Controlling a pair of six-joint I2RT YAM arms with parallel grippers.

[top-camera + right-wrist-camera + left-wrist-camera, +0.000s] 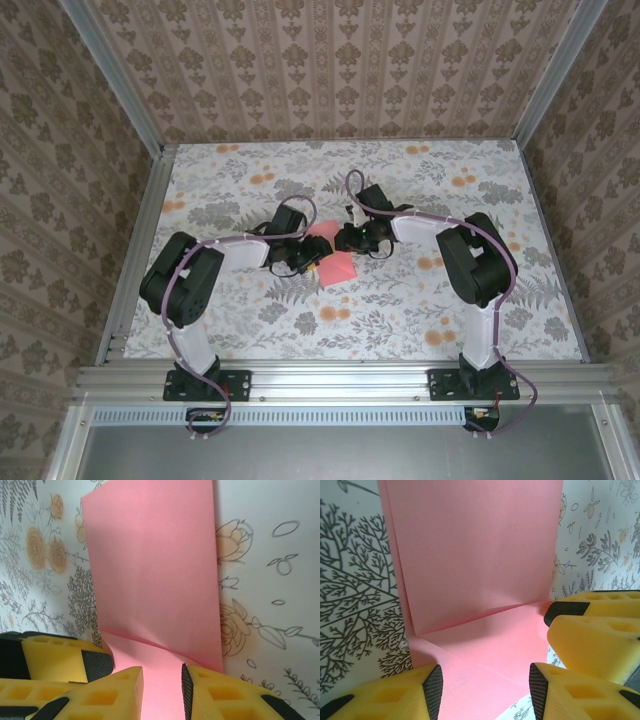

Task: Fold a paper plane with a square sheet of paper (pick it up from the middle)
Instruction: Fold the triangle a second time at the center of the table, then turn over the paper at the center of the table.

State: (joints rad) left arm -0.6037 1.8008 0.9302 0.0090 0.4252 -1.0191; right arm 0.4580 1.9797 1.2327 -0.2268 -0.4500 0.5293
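One square sheet of paper (338, 266), thin, matte and salmon-pink, is shown at the middle of the floral-printed table (400, 310). It is bent along a sharp crease, and its near edge is cut off in both wrist views. It is flanked by the left gripper (297, 257) and the right gripper (358, 240). The left gripper's yellow, black-padded fingers (395, 700) are spread wide over the paper. The right gripper's fingers (225, 700) are held narrowly apart, with paper in the gap. Whether either gripper touches the paper cannot be told.
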